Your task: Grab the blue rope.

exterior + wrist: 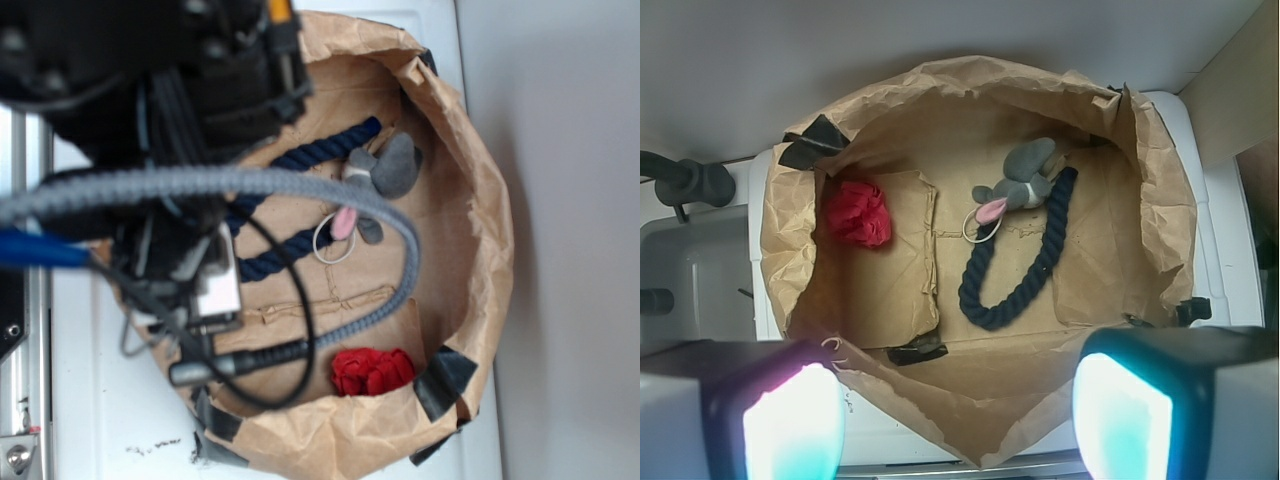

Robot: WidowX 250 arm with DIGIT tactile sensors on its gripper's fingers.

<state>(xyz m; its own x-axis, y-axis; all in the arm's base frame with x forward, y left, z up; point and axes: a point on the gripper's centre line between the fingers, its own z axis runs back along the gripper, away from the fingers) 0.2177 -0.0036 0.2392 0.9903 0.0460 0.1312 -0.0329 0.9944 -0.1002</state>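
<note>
Hovering above the crumpled brown paper bag (1160, 190) with taped rim, the hand (958, 410) is spread wide and holds nothing: in the wrist view its two glowing pads (1123, 415) sit at the bottom corners of the frame with a broad gap between them, well clear of anything inside. Task is at the approach stage, nothing grabbed yet. The thick dark navy twisted rope (1015, 270) lies flat on the bag floor in a U shape, bend toward the near edge of the wrist view, two legs running up toward the far wall; the right leg ends just beside the grey plush mouse with pink ear (1020, 180), which touches or overlaps the rope's upper ends, can't tell which. A thin pale ring (980, 232) hangs off the mouse, beside the left leg. The small red knotted cloth (858, 213) sits well apart on the left side of the floor, not in the way. In the exterior view the arm and its cabling (250, 182) cover much of the rope; only two navy stretches show. Left to do, as I judge it: centre over the rope, probably the bend or lower leg away from the mouse, descend into the bag, clench, lift. Risk: snagging the mouse or ring if the grasp goes too high up.
</note>
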